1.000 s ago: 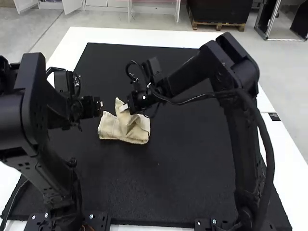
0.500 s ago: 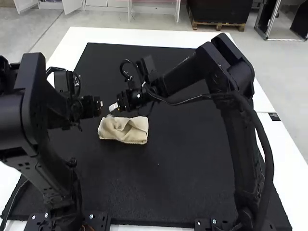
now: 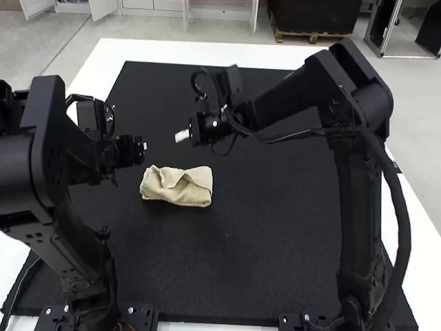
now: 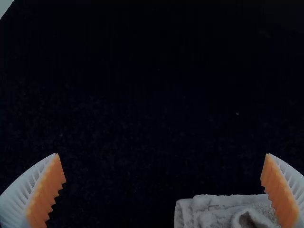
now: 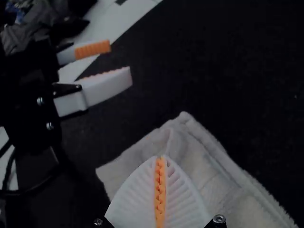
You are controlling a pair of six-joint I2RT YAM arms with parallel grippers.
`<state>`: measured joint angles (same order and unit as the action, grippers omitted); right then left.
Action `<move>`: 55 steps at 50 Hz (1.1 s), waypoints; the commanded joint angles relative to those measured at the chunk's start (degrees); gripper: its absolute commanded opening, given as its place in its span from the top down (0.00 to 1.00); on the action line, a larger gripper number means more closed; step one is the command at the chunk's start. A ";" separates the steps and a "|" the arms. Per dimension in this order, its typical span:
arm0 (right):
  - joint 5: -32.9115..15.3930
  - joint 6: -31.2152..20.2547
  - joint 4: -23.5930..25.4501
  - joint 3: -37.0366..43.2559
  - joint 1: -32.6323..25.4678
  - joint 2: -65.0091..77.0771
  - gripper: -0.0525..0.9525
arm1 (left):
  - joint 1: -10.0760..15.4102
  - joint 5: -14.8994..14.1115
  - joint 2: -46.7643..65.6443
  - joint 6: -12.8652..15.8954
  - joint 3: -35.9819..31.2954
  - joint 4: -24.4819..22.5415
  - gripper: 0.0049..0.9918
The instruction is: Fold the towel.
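The left hand [image 4: 161,154] is gaping, empty. The towel [image 3: 190,192] is lying in a rumpled, compact fold on the mat [image 3: 227,276]. The right hand [image 5: 161,157] is hovering clenched, empty. Folding is seemingly finishing; the loose flap [image 3: 167,178] is probably needing flattening next.

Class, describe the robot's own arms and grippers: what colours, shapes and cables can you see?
The left arm and right arm are black, with bulky joints. Black cables loop near both wrists, and a thicker one runs down the right arm. The left gripper and right gripper have white, ribbed, tapering fingers with toothed orange pads.
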<state>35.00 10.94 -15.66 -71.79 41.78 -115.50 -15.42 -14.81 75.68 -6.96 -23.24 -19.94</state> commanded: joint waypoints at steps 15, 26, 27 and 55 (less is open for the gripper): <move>1.47 -0.04 -2.44 0.95 1.11 -4.64 0.97 | -0.40 -0.48 -0.71 -0.77 -1.01 -0.62 0.03; 1.47 0.31 -3.41 1.04 3.57 -6.31 0.97 | -0.40 -0.48 -0.71 -0.77 -0.93 -1.06 0.03; 1.47 0.31 -3.41 1.13 3.84 -6.40 0.97 | -0.40 -0.48 -0.71 -0.86 -0.93 -1.06 0.03; 3.05 2.95 -6.75 0.95 7.35 -10.00 0.96 | -0.66 -0.92 -0.71 -0.86 -0.93 -1.24 0.03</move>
<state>36.29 12.69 -21.63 -70.52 48.88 -125.84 -15.42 -14.83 75.68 -7.40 -23.24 -20.84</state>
